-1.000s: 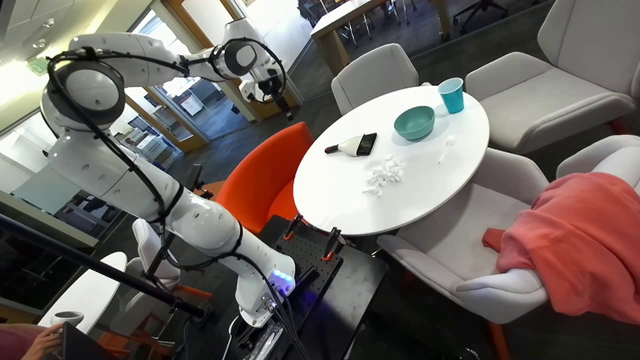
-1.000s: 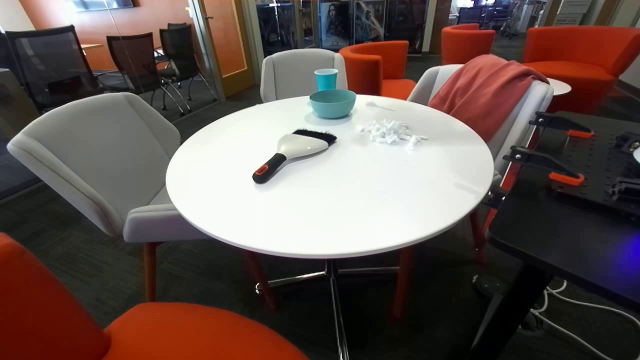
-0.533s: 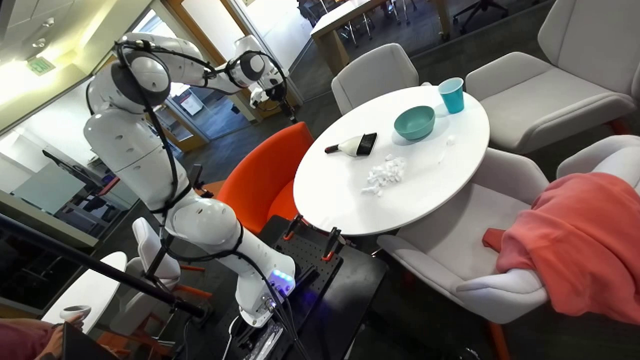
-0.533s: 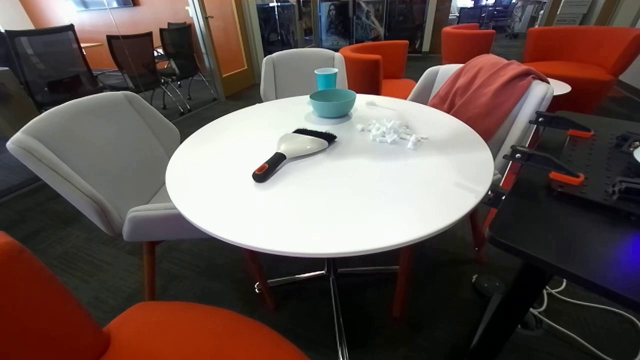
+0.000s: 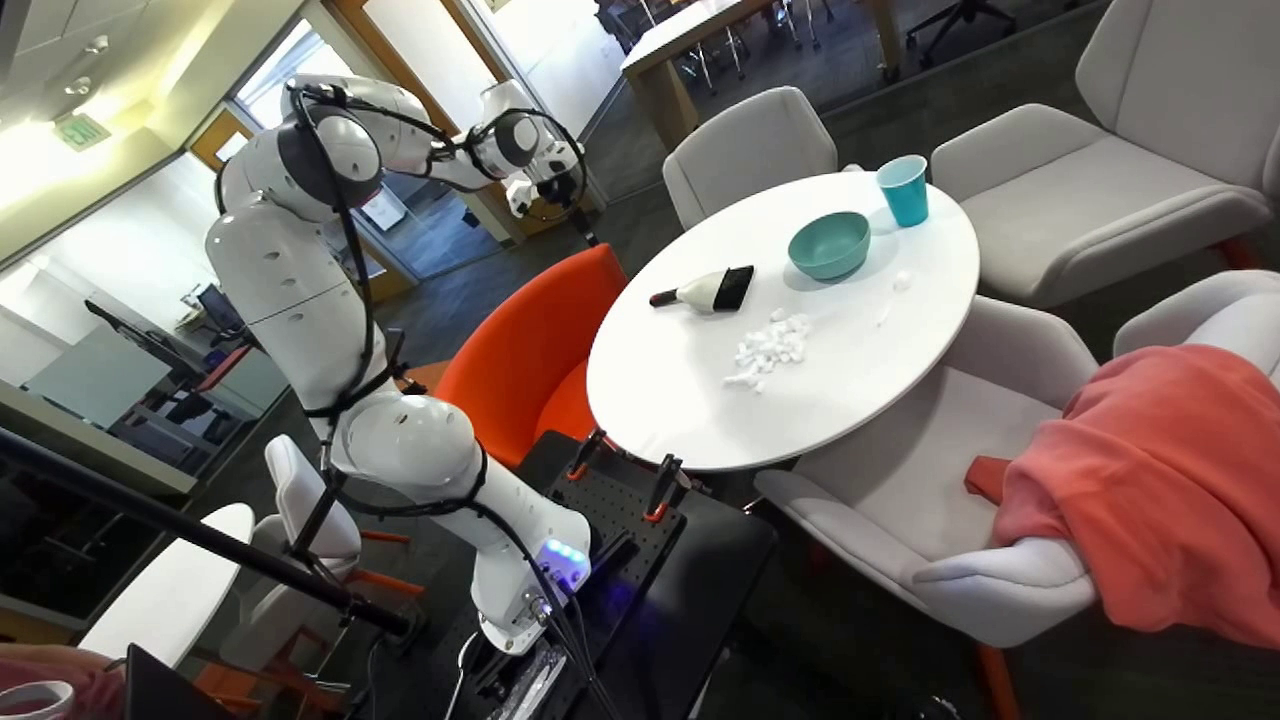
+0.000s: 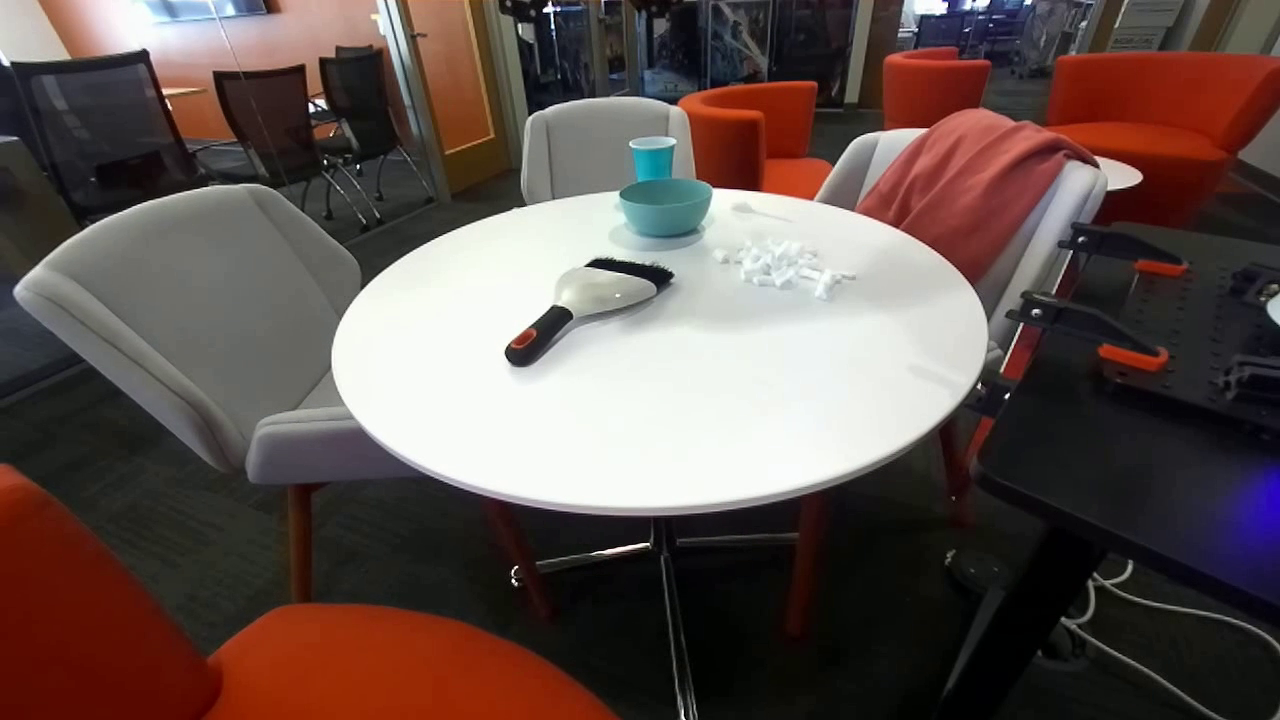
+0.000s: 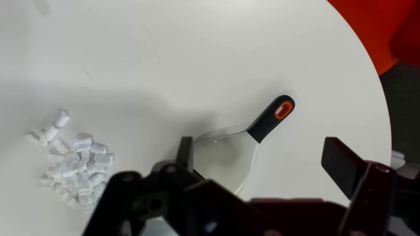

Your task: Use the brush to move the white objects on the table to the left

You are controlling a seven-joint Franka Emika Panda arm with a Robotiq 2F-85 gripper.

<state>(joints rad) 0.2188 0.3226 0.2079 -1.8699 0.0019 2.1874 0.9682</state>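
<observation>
In the wrist view, the jaws are standing spread. The brush (image 6: 600, 291) is lying on the surface (image 6: 650, 420), apart from the white objects (image 6: 780, 265), which are resting in a loose heap near the teal bowl (image 6: 665, 212).

The robot arm (image 5: 290, 270) leans nearer to the worktop (image 5: 660, 390) than a second ago, its elbow (image 5: 355, 150) swung toward it and its wrist (image 5: 515, 140) slightly lower and a little closer to the worktop's edge. In an exterior view the dark fingers (image 6: 522, 9) now partly come into sight above the worktop. Well apart from the worktop, a pale mug (image 5: 38, 697) sits lower and farther from it than before.
</observation>
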